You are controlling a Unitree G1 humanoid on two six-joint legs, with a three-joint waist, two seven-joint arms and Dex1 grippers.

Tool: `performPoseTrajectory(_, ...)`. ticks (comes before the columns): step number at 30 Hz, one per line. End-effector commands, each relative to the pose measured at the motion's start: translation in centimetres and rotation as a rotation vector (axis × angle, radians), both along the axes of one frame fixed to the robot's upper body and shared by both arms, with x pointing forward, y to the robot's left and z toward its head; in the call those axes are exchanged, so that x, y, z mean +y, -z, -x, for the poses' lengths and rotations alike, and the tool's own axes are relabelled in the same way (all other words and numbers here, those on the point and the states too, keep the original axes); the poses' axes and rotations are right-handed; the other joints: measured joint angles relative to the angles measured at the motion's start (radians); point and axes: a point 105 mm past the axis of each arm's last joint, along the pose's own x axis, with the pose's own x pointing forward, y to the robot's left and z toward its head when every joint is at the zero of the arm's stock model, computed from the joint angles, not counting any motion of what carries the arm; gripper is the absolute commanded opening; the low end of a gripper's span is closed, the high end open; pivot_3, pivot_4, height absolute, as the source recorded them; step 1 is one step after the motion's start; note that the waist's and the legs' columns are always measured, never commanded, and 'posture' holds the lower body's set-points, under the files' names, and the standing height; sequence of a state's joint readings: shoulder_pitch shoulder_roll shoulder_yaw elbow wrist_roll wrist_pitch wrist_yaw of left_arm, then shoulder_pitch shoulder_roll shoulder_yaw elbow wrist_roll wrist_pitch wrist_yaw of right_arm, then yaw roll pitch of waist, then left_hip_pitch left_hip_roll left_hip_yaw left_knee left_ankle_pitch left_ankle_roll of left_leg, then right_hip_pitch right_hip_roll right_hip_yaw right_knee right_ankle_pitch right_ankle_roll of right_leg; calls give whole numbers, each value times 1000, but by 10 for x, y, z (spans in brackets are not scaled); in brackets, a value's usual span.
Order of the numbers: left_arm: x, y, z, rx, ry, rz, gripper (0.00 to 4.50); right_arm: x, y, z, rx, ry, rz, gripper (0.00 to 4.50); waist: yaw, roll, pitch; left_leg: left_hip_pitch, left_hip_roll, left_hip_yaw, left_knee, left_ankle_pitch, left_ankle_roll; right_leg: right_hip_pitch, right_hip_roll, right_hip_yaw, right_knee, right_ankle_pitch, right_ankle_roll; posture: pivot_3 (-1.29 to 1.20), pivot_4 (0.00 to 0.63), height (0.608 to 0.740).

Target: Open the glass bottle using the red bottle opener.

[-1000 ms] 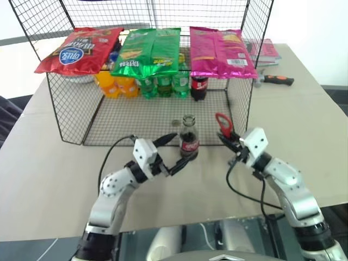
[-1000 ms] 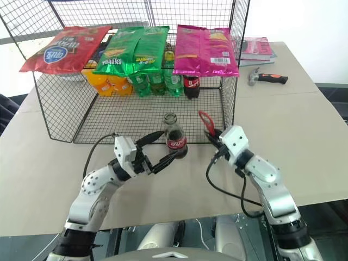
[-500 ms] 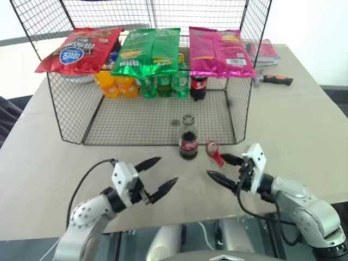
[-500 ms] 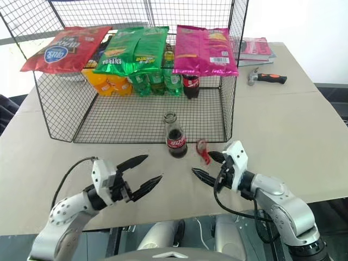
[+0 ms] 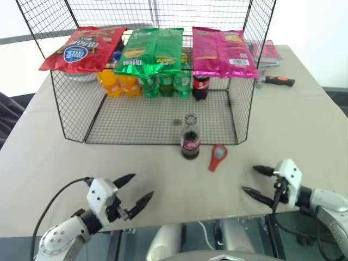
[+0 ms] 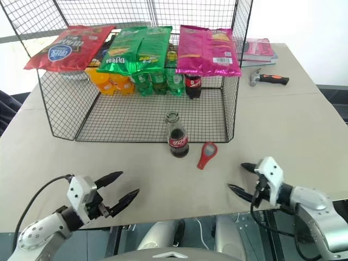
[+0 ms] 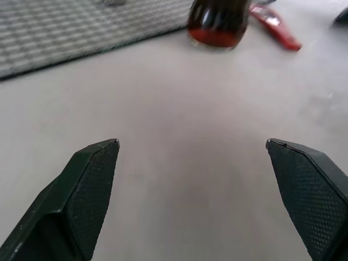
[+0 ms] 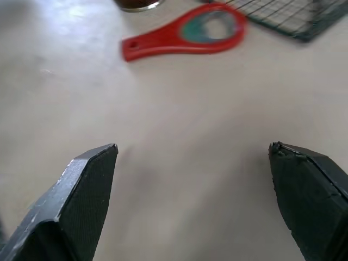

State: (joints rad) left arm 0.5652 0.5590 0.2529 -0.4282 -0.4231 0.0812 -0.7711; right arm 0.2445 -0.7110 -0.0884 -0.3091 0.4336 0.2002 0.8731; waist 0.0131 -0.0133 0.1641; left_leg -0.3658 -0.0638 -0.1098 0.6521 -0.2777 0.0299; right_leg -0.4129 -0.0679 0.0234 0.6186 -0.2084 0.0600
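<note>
Glossy clear glass bottle (image 5: 190,138), smooth red bottle opener (image 5: 217,156) on matt beige table (image 5: 304,130); black wire-mesh rack (image 5: 147,117), shiny foil snack bags (image 5: 149,51).

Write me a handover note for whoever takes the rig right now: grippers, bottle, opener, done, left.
Left gripper: open, empty, low near the table's front edge.
Right gripper: open, empty, also near the front edge.
Glass bottle: upright on the table, just in front of the wire rack, mouth uncapped.
Red bottle opener: flat on the table beside the bottle, on the robot's right, apart from it.
Done: the cap looks to be off, lying on the rack floor behind the bottle.
Left: apparently nothing.
</note>
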Motion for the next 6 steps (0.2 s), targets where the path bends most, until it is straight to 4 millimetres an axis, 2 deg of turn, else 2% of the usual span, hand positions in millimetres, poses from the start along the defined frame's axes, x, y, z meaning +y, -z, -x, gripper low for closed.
performPoseTrajectory(1,14,-10,1,-53,-37,-79,4500,-18,-21,-12,-157,7,26,4459,-2,0,0,0,0,0,0,0,0,0,0,0,0,0,0,0,150,740)
performPoseTrajectory(6,21,-11,3,-56,-52,-105,4500,-29,-16,-10,-151,-13,34,4459,0,0,0,0,0,1,0,0,0,0,0,1,0,0,0,0,150,740)
